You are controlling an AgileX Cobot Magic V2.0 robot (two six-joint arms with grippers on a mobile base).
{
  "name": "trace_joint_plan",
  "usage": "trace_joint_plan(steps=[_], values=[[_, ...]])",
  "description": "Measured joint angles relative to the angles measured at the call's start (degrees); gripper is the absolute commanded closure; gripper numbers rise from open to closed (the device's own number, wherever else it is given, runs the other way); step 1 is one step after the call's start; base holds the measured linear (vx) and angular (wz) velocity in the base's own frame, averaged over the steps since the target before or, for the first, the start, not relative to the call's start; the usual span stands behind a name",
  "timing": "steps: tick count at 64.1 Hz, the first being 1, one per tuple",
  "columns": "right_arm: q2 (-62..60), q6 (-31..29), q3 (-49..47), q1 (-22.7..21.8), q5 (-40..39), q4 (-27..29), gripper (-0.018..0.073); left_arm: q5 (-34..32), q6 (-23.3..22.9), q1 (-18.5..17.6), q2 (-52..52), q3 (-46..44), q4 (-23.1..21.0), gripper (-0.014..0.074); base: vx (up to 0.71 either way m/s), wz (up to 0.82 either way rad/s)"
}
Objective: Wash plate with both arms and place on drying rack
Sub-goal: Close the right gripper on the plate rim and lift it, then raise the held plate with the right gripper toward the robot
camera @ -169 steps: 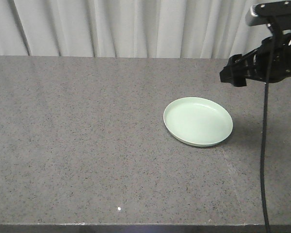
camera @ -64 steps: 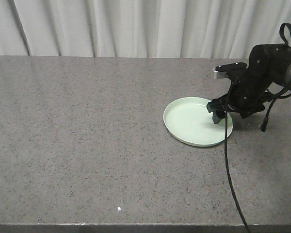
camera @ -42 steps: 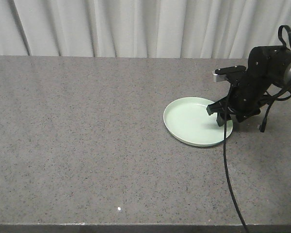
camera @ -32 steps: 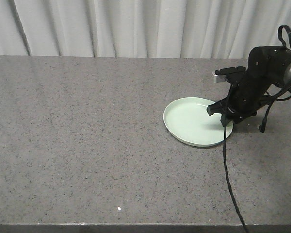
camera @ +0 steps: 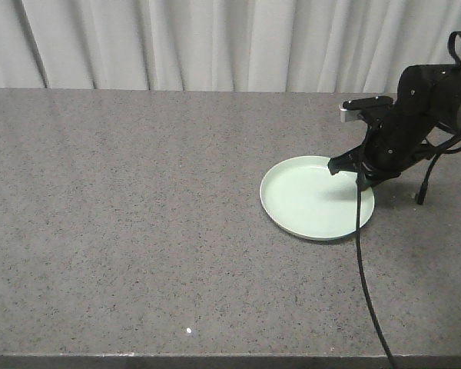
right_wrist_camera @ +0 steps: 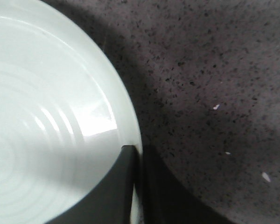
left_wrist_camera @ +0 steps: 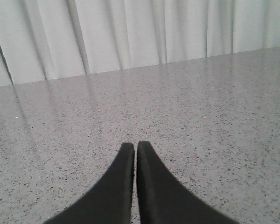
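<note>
Speckled grey counter [camera: 138, 231] is carrying the mint-green plate [camera: 311, 204] at its right side. The right pincer [right_wrist_camera: 139, 154] is clamping the plate's rim, one finger inside, one outside. The left pincer [left_wrist_camera: 135, 148] is hovering over the counter, fingers pressed together, facing white curtains [camera: 215, 42].

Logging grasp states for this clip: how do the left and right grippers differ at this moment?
1. The left gripper is shut on nothing. The right gripper is closed on the rim of the plate, one finger inside and one outside.
2. The left gripper faces bare counter, with no plate in its view. The right gripper sits at the plate's edge.
Both have black fingers set nearly together.
</note>
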Motion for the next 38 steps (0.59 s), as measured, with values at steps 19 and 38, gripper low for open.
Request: trace_joint_plan(steps=[19, 38], values=[[-10.88, -0.1, 0.0, 0.0, 0.26, -0.78, 0.057, 0.0, 0.0, 0.0, 0.0, 0.0, 0.0, 0.0594, 0.0, 0.0], [-24.41, -1.7, 0.0, 0.0, 5.34, 0.18, 0.057, 0.0, 0.0, 0.0, 0.0, 0.0, 0.0, 0.0594, 0.0, 0.0]])
